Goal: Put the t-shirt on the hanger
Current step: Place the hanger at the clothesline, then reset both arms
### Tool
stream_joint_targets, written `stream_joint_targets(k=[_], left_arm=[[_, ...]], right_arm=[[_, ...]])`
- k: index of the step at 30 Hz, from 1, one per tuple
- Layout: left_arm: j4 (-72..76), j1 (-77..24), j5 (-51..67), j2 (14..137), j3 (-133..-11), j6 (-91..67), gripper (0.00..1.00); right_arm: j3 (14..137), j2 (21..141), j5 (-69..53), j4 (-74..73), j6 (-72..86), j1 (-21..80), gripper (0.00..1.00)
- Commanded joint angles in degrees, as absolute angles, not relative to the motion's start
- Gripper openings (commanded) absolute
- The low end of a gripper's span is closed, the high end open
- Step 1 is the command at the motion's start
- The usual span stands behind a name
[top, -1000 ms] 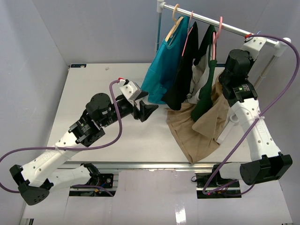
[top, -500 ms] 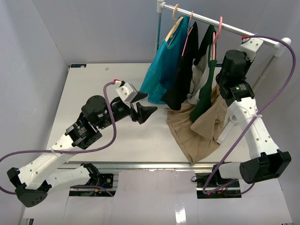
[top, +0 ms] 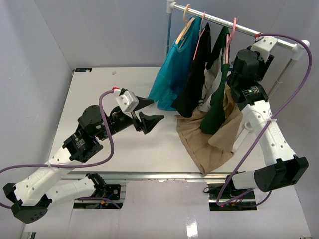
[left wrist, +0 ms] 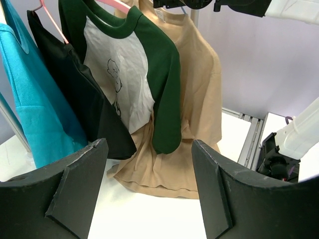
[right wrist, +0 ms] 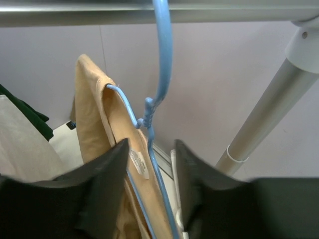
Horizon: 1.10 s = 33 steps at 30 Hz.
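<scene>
Pale grey walls close in a white table [top: 99,89], and a metal rail [top: 214,21] crosses its far right corner. The t-shirt [left wrist: 199,74] hangs at the right end of that rail, on the hanger [right wrist: 162,59], whose hook is over the bar. The hem pools on the table near the right edge, and the sleeve of a dark green shirt [left wrist: 167,89] lies across its front.

The right gripper [right wrist: 151,147] sits at the hanger's neck, a finger on each side of the wire. It only brackets the wire and does not pinch it. The left gripper [left wrist: 149,149] is spread wide and empty over the middle of the table.

We judge the cloth light, limp and quick to bunch, and the thin smooth wire likely to let it slide. We would take hold at the collar or a shoulder seam, near the label [right wrist: 139,164], not at the loose hem
</scene>
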State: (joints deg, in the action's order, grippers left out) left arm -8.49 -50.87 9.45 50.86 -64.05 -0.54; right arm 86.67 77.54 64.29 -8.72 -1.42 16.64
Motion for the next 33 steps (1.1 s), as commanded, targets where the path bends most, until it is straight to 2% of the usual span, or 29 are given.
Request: stream_joint_targets(k=[1, 3, 8, 10, 15, 17, 24, 33], left_arm=[[-7.78, -51.28, 8.64, 50.68, -63.37, -0.18, 0.79], [-7.75, -51.25, 8.0, 51.01, -63.47, -0.18, 0.79], [-7.15, -51.32, 7.01, 51.76, -64.32, -1.26, 0.8], [-6.24, -51.24, 7.38, 51.94, -63.89, -3.17, 0.8], [-3.83, -51.24, 5.12, 53.74, -60.44, -4.57, 0.82], [-1.13, -51.33, 3.56, 55.16, -57.48, -4.66, 0.82], [6.07, -51.15, 3.52, 59.14, -52.54, -4.67, 0.85], [14.3, -51.15, 2.28, 60.16, -41.04, -6.59, 0.83]], right_arm=[[87.79, 75.31, 62.37, -7.17, -1.03, 16.7, 0.65], [88.7, 74.67, 59.66, -10.57, -0.16, 16.7, 0.87], [89.61, 69.62, 51.23, -21.98, 2.44, 16.79, 0.83], [92.26, 68.89, 50.35, -30.45, 4.21, 16.79, 0.83], [89.28, 64.09, 46.23, -37.04, 5.89, 16.79, 0.89], [86.57, 62.62, 46.49, -40.09, 7.94, 16.79, 0.88], [80.51, 51.57, 43.36, -41.05, 11.0, 16.79, 0.8], [79.15, 51.77, 35.71, -43.99, 12.79, 16.79, 0.73]])
